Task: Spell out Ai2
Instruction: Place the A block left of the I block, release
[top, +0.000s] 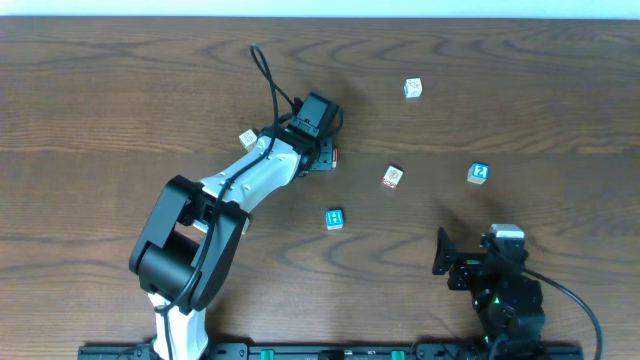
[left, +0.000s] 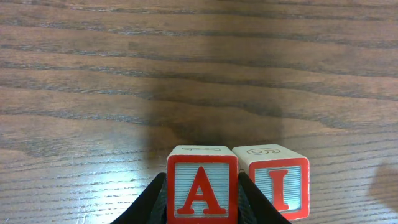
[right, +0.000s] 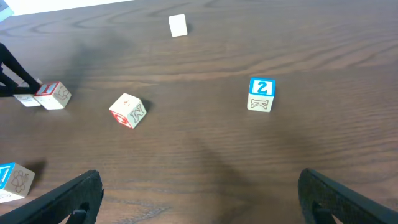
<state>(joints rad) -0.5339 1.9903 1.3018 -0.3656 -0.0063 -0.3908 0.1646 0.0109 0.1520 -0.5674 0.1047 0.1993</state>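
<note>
My left arm stretches to mid-tabletop, its left gripper closed on the A block, which sits flush against the I block. Two characters look placed; the 2 block waits well apart to the right. My right gripper hangs wide open and empty, low by its base.
</note>
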